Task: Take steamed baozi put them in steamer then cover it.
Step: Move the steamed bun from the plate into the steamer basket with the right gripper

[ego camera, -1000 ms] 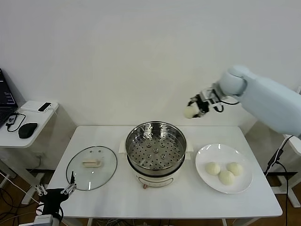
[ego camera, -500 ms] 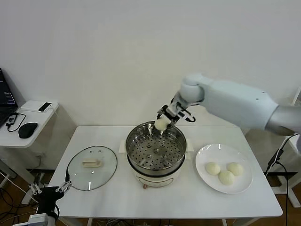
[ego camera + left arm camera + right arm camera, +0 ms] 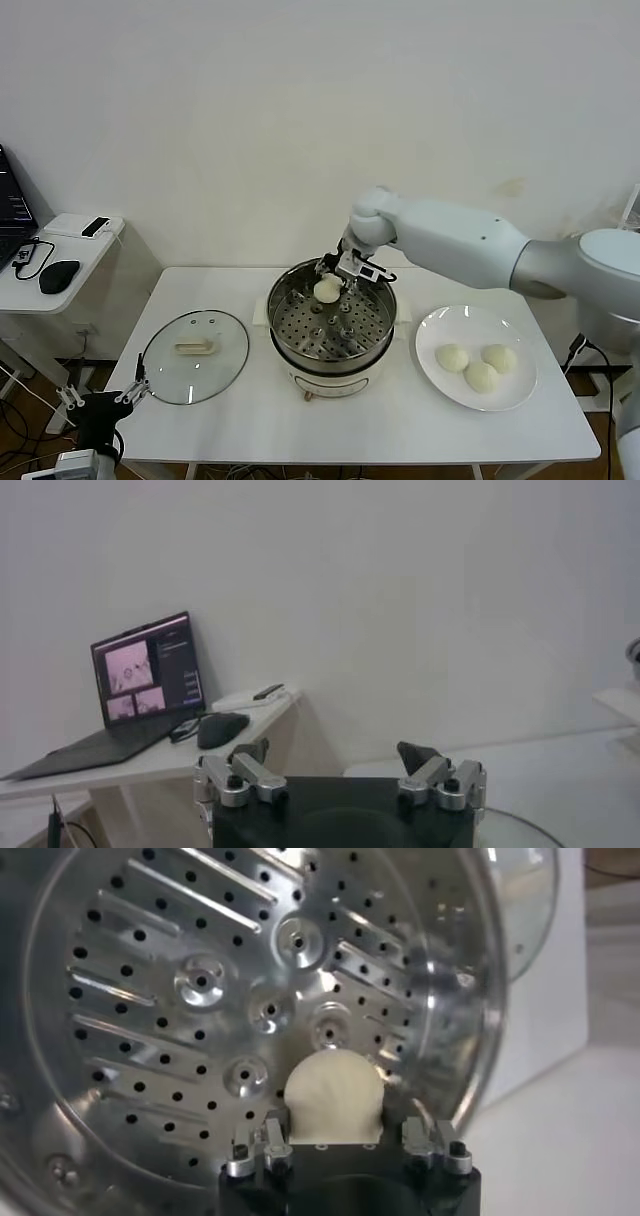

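Observation:
The steamer [image 3: 276,322] stands mid-table, its perforated tray [image 3: 170,998] bare. My right gripper [image 3: 330,284] hangs inside the pot's far side, shut on one baozi [image 3: 326,291]. In the right wrist view this baozi [image 3: 334,1094] sits between the fingers [image 3: 268,1138], just above the tray near the pot wall. Three more baozi [image 3: 453,357] [image 3: 499,357] [image 3: 482,377] lie on the white plate [image 3: 440,325] to the right. The glass cover [image 3: 168,368] lies flat on the table left of the pot. My left gripper [image 3: 100,398] [image 3: 332,752] is parked open raised just beyond the table's front left corner.
A low side table [image 3: 60,285] at the far left holds a laptop [image 3: 140,680], a black mouse [image 3: 58,276] and a phone [image 3: 96,226]. The white wall is close behind the work table [image 3: 340,425].
My right arm has swung left from high above the plate's far side and come down into the steamer with the baozi. The left gripper has drifted slightly left and up.

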### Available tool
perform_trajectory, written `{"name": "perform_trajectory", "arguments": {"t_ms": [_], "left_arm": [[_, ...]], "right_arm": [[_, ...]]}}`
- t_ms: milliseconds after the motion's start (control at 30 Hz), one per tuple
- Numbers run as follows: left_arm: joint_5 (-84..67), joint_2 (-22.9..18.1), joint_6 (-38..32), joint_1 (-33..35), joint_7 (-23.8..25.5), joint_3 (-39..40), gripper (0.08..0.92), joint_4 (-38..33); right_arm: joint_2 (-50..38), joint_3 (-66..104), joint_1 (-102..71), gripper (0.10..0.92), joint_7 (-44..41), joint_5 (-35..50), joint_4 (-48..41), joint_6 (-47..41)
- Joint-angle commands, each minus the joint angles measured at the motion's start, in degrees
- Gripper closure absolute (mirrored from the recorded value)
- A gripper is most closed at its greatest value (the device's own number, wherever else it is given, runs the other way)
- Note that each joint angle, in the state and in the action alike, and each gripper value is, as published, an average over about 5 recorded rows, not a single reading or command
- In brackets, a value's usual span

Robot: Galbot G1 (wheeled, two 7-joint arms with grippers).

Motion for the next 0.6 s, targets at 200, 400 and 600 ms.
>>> {"name": "perform_trajectory", "arguments": {"t_ms": [200, 400, 600], "left_arm": [[-0.07, 0.06, 0.04, -0.15, -0.07, -0.11, 0.177, -0.37], [-0.07, 0.03, 0.23, -0.43, -0.04, 0.22, 0.177, -0.42], [-0.07, 0.11, 0.59, -0.79, 0.08, 0.59, 0.177, -0.36]], "right_arm": [[2.23, 1.35, -2.74, 0.446, 1.62, -6.64, -5.82, 4.15], [2.69, 1.83, -2.10, 0.336, 2.33, -6.48, -5.91, 4.93], [1.17, 0.36, 1.58, 0.213, 0.14, 0.92, -1.84, 1.76]]}}
